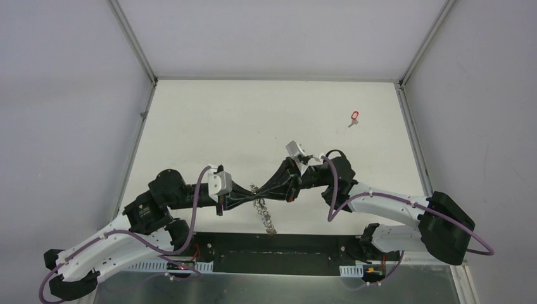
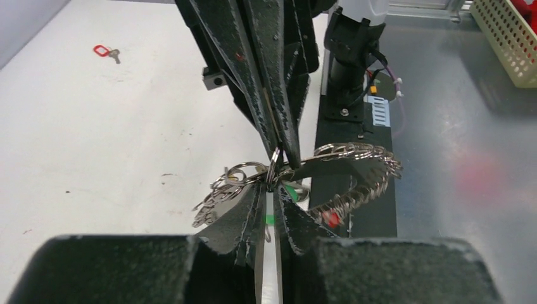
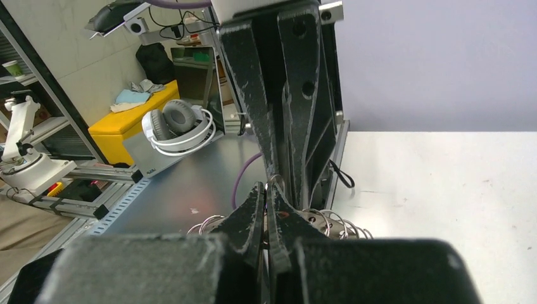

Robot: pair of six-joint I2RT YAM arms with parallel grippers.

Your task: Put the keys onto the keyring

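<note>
The keyring [image 1: 266, 216], dark grey and fringed with small silver rings, hangs in the air between my two grippers over the table's near edge. In the left wrist view its rim [image 2: 354, 170] curves off to the right, with a green tag [image 2: 292, 190] and a red tag [image 2: 329, 218] hanging on it. My left gripper [image 1: 251, 192] [image 2: 273, 187] is just opening at the keyring's rim. My right gripper [image 1: 263, 189] [image 3: 267, 189] meets it tip to tip, shut on one small split ring [image 2: 273, 166] of the fringe. A red-tagged key [image 1: 354, 118] [image 2: 104, 51] lies alone on the far right of the table.
The white table [image 1: 209, 126] is walled by grey panels. A black base rail [image 1: 278, 253] runs along the near edge under the hanging keyring. A cream perforated basket [image 2: 506, 38] stands off the table. Shelving, a yellow box and headphones [image 3: 177, 126] lie behind.
</note>
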